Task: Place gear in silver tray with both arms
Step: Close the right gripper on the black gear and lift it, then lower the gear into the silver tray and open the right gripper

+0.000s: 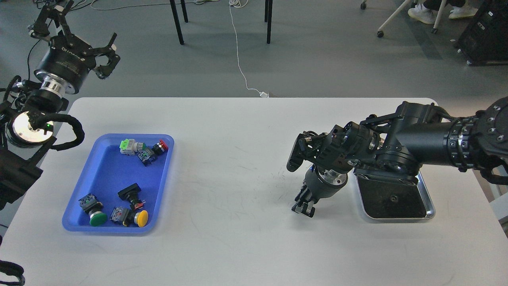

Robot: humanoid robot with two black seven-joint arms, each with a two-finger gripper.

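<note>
The silver tray (430, 212) lies on the white table at the right, its far end hidden under my right arm. A small dark round part (393, 197) that looks like the gear lies on its dark bottom. My right gripper (303, 208) hangs to the left of the tray, pointing down at the table just above the surface. Its dark fingers cannot be told apart, and nothing shows in them. My left gripper (75, 29) is raised beyond the table's far left corner, with its fingers spread open and empty.
A blue plastic tray (166, 174) at the left holds several push-button switches with green, yellow and red caps. Chair legs and a white cable are on the floor behind the table. The table's far edge runs just behind my right forearm.
</note>
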